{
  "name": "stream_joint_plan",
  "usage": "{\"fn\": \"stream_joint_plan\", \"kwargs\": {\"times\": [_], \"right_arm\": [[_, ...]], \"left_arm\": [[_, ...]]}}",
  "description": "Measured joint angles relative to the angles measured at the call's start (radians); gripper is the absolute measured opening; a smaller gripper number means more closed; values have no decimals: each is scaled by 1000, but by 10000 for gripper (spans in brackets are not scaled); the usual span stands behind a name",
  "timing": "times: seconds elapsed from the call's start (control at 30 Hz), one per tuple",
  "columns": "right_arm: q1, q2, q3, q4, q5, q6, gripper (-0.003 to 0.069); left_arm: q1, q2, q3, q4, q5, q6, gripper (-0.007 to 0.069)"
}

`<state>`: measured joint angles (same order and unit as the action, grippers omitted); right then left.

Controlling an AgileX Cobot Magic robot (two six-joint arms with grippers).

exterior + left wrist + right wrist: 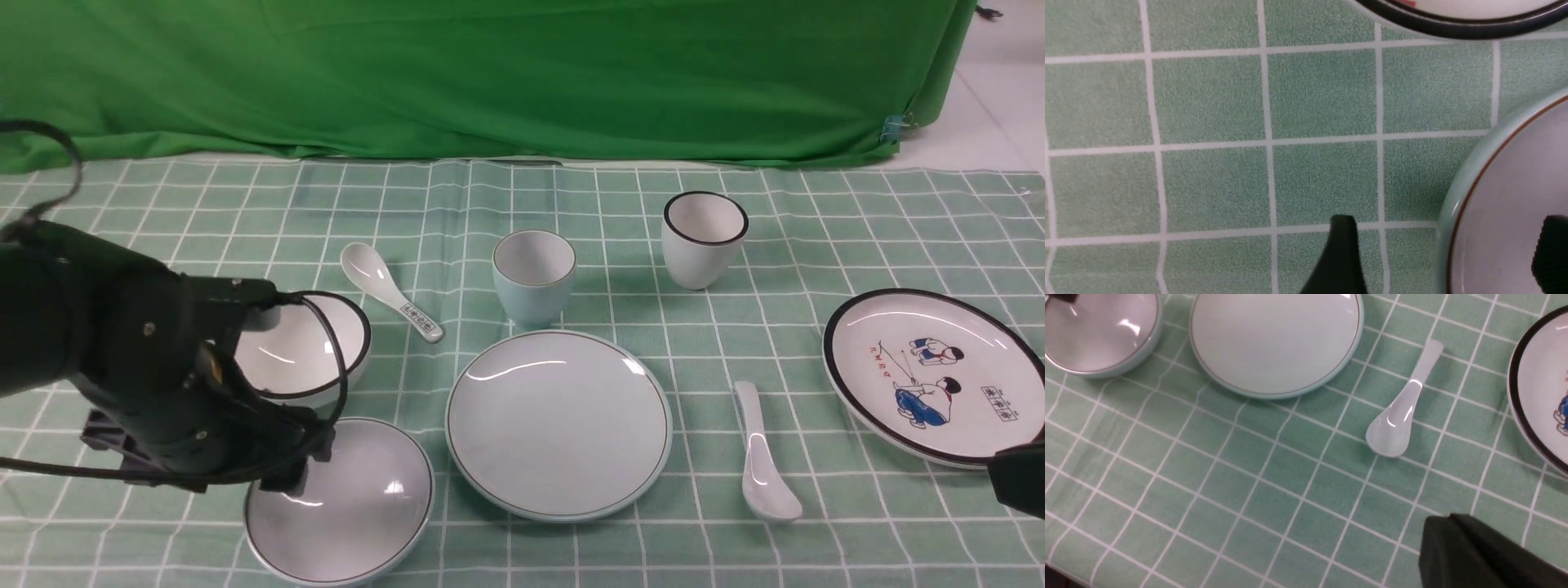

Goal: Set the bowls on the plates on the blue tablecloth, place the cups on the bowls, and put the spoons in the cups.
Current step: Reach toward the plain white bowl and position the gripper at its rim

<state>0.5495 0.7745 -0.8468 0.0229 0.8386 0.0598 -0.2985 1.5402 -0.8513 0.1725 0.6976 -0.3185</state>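
The pale blue bowl (339,502) sits under the left gripper's (1441,249) spread tips, while only the right wrist view catches the right gripper's (1447,518) pressed-together tips, above the checked blue tablecloth (571,551).

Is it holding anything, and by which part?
Nothing is held: the left pincer stands open astride the rim of the pale bowl; the right pincer is shut, empty.

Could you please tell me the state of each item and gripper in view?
Left gripper: open, astride the pale blue bowl's rim
Right gripper: shut
Pale blue bowl: upright, on the cloth
Black-rimmed bowl: upright, partly hidden
Pale blue plate: face up, bare
Cartoon plate: face up
Pale blue cup: upright
Black-rimmed cup: upright
Patterned spoon: lying flat
Plain spoon: lying flat
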Motion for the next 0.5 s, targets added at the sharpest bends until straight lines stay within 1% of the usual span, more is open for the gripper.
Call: {"fn": "stream_joint_plan", "kwargs": {"times": [0.07,0.1,0.13,0.3,0.33,0.4,0.5], "right_arm": [[1,0,0,0,-2,-2,23],[1,0,0,0,-2,-1,23],[1,0,0,0,-2,-1,23],[2,0,0,0,-2,-1,23],[2,0,0,0,-2,-1,25],[2,0,0,0,-2,-1,25],[2,0,0,0,-2,-1,27]], "left_arm": [[0,43,0,-14,-1,-6,582],[0,61,0,-18,-1,-6,559],[0,74,0,-26,-1,-6,517],[0,84,0,-56,0,-7,181],[0,79,-1,-63,2,-11,140],[0,55,-5,-71,11,-8,87],[-1,19,-6,-83,34,-3,52]]}}
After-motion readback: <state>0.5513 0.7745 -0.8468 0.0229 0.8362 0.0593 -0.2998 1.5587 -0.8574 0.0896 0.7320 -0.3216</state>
